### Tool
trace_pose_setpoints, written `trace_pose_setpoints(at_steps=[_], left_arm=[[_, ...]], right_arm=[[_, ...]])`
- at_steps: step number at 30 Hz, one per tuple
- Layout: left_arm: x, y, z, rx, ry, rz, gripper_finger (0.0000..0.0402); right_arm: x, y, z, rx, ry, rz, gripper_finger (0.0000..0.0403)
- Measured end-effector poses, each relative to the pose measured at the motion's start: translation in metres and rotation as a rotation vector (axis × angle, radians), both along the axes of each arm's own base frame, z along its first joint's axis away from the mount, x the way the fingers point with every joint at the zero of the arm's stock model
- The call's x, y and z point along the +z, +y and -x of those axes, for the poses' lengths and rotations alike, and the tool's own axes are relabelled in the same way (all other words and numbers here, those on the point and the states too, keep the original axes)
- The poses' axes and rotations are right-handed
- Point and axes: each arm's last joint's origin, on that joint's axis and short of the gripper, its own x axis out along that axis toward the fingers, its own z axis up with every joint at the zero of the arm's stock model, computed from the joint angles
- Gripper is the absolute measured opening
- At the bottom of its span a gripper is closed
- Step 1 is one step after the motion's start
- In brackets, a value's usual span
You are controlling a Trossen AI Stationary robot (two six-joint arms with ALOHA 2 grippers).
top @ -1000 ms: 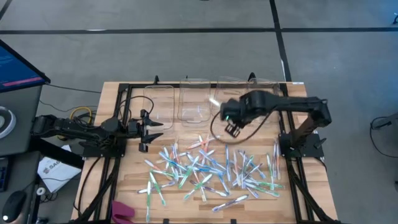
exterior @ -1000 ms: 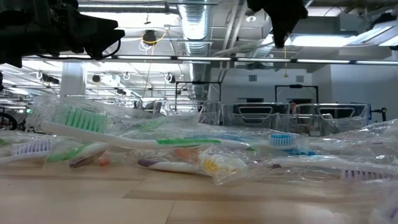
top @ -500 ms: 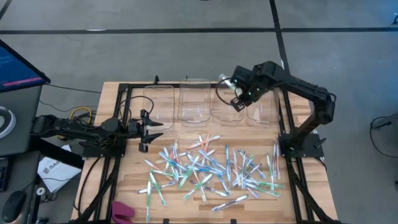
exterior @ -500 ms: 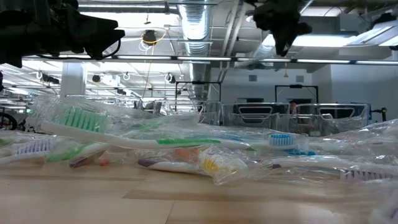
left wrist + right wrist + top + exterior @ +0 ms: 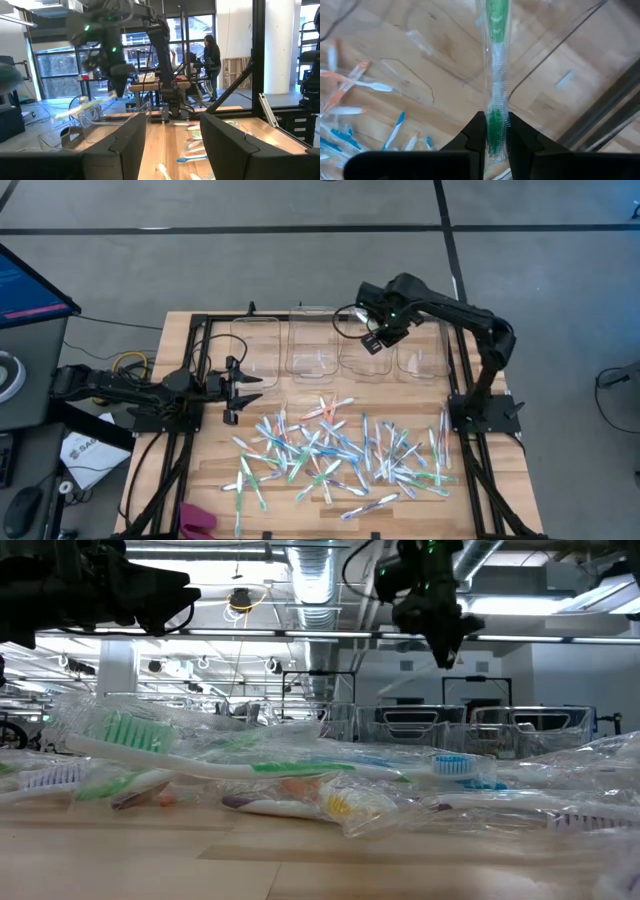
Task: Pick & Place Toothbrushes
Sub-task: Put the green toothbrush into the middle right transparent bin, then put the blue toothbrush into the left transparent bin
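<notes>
Many wrapped toothbrushes (image 5: 340, 450) with blue, green and orange accents lie scattered on the near half of the wooden table (image 5: 180, 330). My right gripper (image 5: 372, 340) hangs high above the clear bins (image 5: 365, 350) at the far edge, shut on one green toothbrush (image 5: 497, 60) in a clear wrapper. The left wrist view shows this brush (image 5: 85, 104) sticking out sideways below the right gripper (image 5: 114, 90). My left gripper (image 5: 245, 385) waits at the table's left side, open (image 5: 172, 145), with nothing between its fingers. My right gripper pinches the green toothbrush between its two fingers, on a green stretch of it (image 5: 495, 107) inside the clear wrapper. The fingers (image 5: 476, 131) point down from above and lie across the brush. The brush is lifted clear, roughly level, high above the bins.
Several clear plastic bins (image 5: 255, 345) (image 5: 312, 340) (image 5: 420, 350) stand in a row along the far edge, inside a black frame (image 5: 205, 320). A pink object (image 5: 198, 520) lies at the near left corner. People stand in the room beyond the table (image 5: 210, 55).
My right gripper has swung from above the toothbrush pile toward the table's far edge, then a little left over the bins. It has rolled about its own axis and sunk slightly. The green toothbrush has travelled with it, clear of the table.
</notes>
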Motion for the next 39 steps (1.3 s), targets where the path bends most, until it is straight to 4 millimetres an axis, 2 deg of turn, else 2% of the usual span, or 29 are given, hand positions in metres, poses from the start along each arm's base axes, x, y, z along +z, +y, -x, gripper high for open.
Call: trace_pose_setpoints(at_steps=[11,14,28,33,36,39], left_arm=[[0.0,0.0,0.0,0.0,0.001,0.0,0.0181],[0.0,0.0,0.0,0.0,0.001,0.0,0.0181],[0.0,0.0,0.0,-0.007,0.002,0.029,0.0181],[0.0,0.0,0.0,-0.007,0.002,0.029,0.0181],[0.0,0.0,0.0,-0.006,-0.002,0.025,0.0181],[0.0,0.0,0.0,-0.006,-0.003,0.025,0.0181]], right_arm=[[-0.037,-0.019,-0.015,-0.005,0.088,-0.078,0.0043],[-0.043,-0.022,-0.016,0.044,0.104,-0.095,0.0054],[-0.046,-0.015,-0.023,0.197,0.124,-0.088,0.0194],[-0.036,-0.006,-0.021,0.221,0.096,-0.073,0.0217],[-0.019,0.005,-0.017,0.229,0.054,-0.039,0.0223],[0.005,0.027,-0.009,0.26,-0.012,0.005,0.0225]])
